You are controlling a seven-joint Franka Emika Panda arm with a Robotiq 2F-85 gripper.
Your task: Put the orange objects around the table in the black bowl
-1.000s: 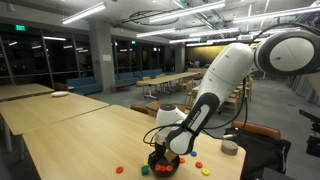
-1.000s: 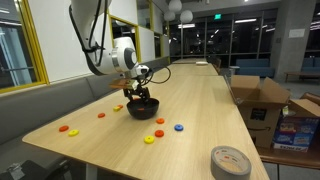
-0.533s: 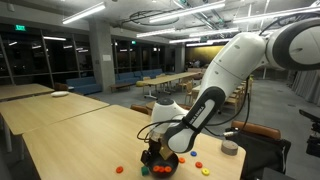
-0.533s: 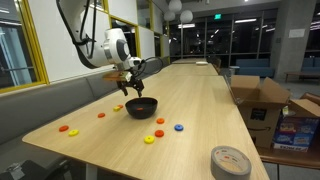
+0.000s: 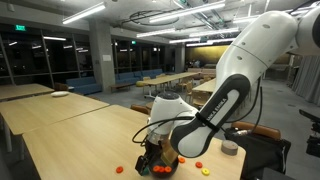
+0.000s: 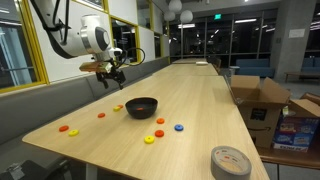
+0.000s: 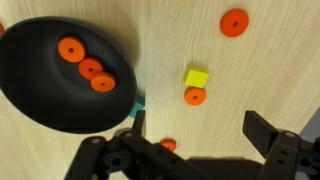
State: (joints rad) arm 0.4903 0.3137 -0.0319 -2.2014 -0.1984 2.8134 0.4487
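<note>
- Three orange discs [image 7: 90, 68] lie in the black bowl [image 7: 40, 105], shown by the wrist view and an exterior view.
- In an exterior view, the tool [image 6: 111, 74] hangs wide open, empty, above the bench [image 6: 205, 110].

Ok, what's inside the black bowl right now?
Three orange pieces lie inside the black bowl, clustered together, per the wrist view. Nothing else shows in it. One edge of the bowl runs out of frame, so that sliver cannot be checked.
</note>
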